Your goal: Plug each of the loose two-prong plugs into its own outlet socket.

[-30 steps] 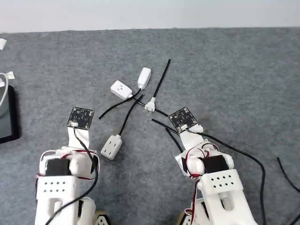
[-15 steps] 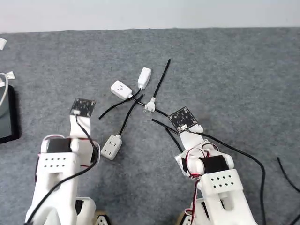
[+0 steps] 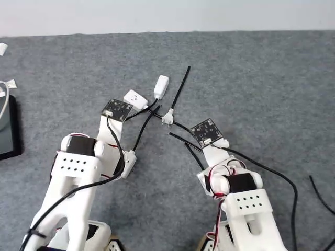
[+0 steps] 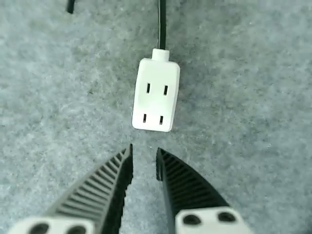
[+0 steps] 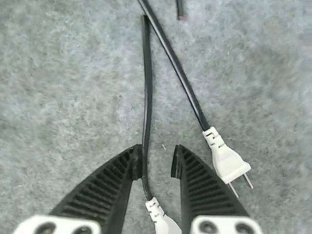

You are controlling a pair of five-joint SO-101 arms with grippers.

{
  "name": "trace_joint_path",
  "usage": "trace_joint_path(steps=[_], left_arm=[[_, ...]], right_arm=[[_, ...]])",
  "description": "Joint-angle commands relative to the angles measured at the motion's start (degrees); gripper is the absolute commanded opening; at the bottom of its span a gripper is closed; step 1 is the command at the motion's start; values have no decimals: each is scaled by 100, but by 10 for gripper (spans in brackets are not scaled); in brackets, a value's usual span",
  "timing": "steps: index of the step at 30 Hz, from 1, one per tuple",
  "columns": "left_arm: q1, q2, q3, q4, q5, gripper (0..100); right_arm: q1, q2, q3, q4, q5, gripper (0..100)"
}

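Socket (image 4: 156, 95) before left end effector (image 4: 144, 157), plug (image 5: 226, 161) beside right end effector (image 5: 157, 157)

The tabletop (image 4: 253, 73) is covered in grey, fuzzy, matt cloth. On it, the outlet socket (image 4: 156, 95) is smooth white plastic with a faint sheen. The plug (image 5: 225, 161) is white plastic with bare metal prongs (image 5: 247, 181) and a smooth black cord (image 5: 175, 68). The left gripper (image 4: 144, 152) and right gripper (image 5: 157, 151) are matt black ribbed plastic.

Bright, even light from above; a soft shadow (quite faint) edges the outlet socket (image 4: 156, 95) on the grey mat (image 4: 258, 73).
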Motion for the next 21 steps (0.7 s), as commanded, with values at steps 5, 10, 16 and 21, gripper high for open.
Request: trace_joint_path(steps=[5,10,16,21], left_arm=[[-1213,26,268,-1178,220,13],[-1864,26,760,-1758,220,13],[-2295,70,1147,-2180,70,13],[-2286,70,1341,-2488,-334,13]], right_arm=[[48,-180,-18,-110,9,115],[40,-145,-18,-189,-281,114],[31,-136,-18,-180,-290,114],[84,-145,-9,391,1266,114]])
